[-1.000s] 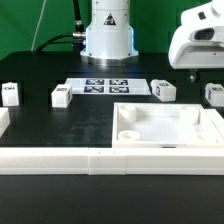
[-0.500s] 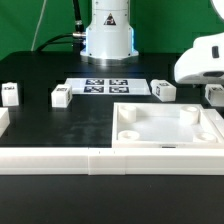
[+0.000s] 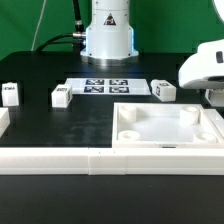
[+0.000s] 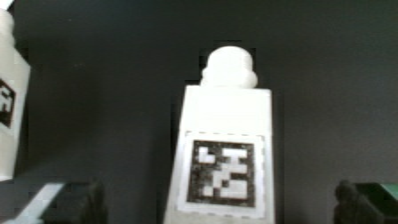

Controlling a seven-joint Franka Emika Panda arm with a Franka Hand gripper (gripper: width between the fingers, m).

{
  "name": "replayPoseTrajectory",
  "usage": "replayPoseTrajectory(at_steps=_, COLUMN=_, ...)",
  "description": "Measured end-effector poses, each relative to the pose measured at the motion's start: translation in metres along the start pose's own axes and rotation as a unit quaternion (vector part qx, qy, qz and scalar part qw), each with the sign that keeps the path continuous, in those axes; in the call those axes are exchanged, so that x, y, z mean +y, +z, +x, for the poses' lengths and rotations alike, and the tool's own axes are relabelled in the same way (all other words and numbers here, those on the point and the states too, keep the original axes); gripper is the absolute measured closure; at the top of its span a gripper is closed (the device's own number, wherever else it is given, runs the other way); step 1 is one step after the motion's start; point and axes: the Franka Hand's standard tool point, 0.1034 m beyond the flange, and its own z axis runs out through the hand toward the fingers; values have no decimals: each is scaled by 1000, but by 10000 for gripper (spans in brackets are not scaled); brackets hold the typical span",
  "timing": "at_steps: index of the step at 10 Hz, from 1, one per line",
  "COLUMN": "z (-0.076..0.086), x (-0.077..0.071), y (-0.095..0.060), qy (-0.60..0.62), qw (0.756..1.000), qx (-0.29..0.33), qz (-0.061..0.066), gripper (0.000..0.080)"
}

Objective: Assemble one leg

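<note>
the small white plastic rectangular leg (image 4: 222,140) lies on the black table top (image 3: 40,125) at the far end of the exterior view's right, where the arm's white wrist housing (image 3: 203,65) hangs over it and hides the upper part of it. the wrist view shows it plainly, with a black-and-white square tag (image 4: 222,172) on its upper face and a rounded peg (image 4: 228,65) sticking out of one end. the two-finger gripper (image 4: 217,203) is spread wide, one dark finger (image 4: 59,203) on each side of the leg with dark table between finger and block (no contact that can be seen), so it grips nothing. a second white tagged piece (image 4: 9,100) lies beside the leg, apart from it. in the exterior view the large square white panel with raised rim and corner holes (image 3: 165,148) sits near the leg. three more small white blocks (image 3: 164,90) (image 3: 62,96) (image 3: 9,94) stand in a row across the table. the marker board (image 3: 103,87) lies between two of them, before the white robot base (image 3: 108,35).
</note>
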Motion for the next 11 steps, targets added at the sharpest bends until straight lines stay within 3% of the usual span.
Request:
replayPoseTrajectory(at_steps=3, z=-2, x=2, y=11, qy=6, qw=1000, qx=-6, qz=-5, gripper=150)
replayPoseTrajectory(at_steps=4, z=-2, x=2, y=11, qy=5, qw=1000, qx=-6, qz=-5, gripper=283)
replayPoseTrajectory(at_steps=5, z=-1, x=3, y=11, qy=5, qw=1000, qx=-6, qz=-4, gripper=283)
replayPoseTrajectory(at_steps=6, z=-1, x=3, y=11, qy=5, qw=1000, qx=-6, qz=-4, gripper=422)
replayPoseTrajectory(at_steps=7, z=-1, x=3, y=11, qy=6, qw=1000, qx=-6, qz=-4, gripper=511)
replayPoseTrajectory(at_steps=11, z=-1, x=3, y=11, qy=6, qw=1000, qx=-6, qz=-4, gripper=511)
